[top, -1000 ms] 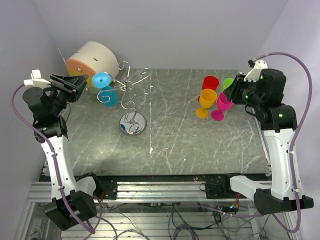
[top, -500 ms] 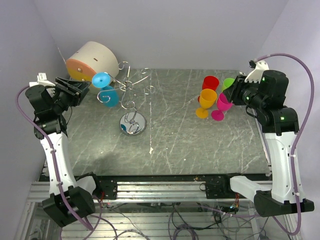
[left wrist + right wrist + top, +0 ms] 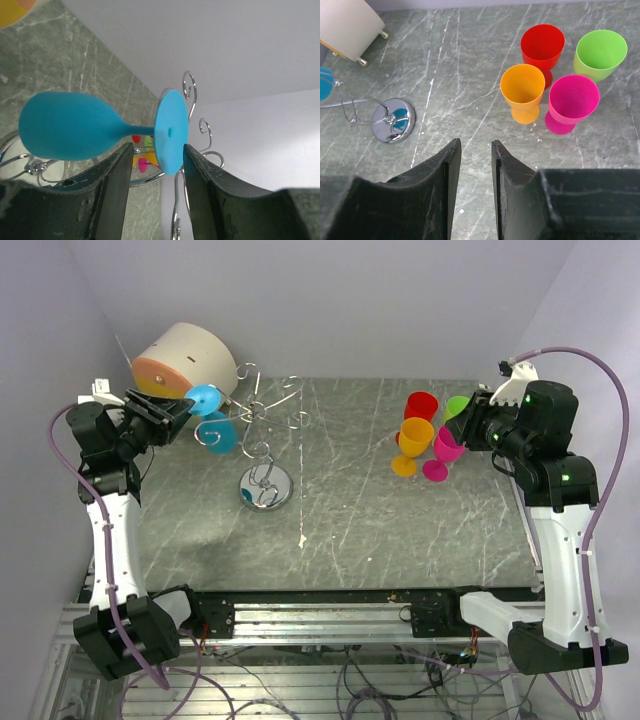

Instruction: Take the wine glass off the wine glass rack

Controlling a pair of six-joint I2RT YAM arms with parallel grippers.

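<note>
Left gripper [image 3: 180, 406] has moved down and in since a second ago; now it sits at the upper left of the overhead view, right on the blue wine glass [image 3: 70, 132]; jaws apart, one finger on each side of the stem just by the round foot; whether either finger touches the foot I cannot tell. In the wrist view the glass lies across the frame, bowl to the left, foot at centre; it is not yet off the wire rack [image 3: 266, 487], whose curled arms show just behind the foot; the rack's shiny round base stands on the grey marbled table [image 3: 400, 540], left of centre. Behind the glass, at the top left, a beige drum [image 3: 190, 352] with an orange face lies tilted on its side. Over to the right gripper [image 3: 476, 150]: hardly shifted, hovering at the right of the overhead view; jaws a little apart, nothing between them; below it a red cup [image 3: 542, 45], green cup [image 3: 600, 52], orange cup [image 3: 522, 87] and pink cup [image 3: 573, 100] stand clustered together.
</note>
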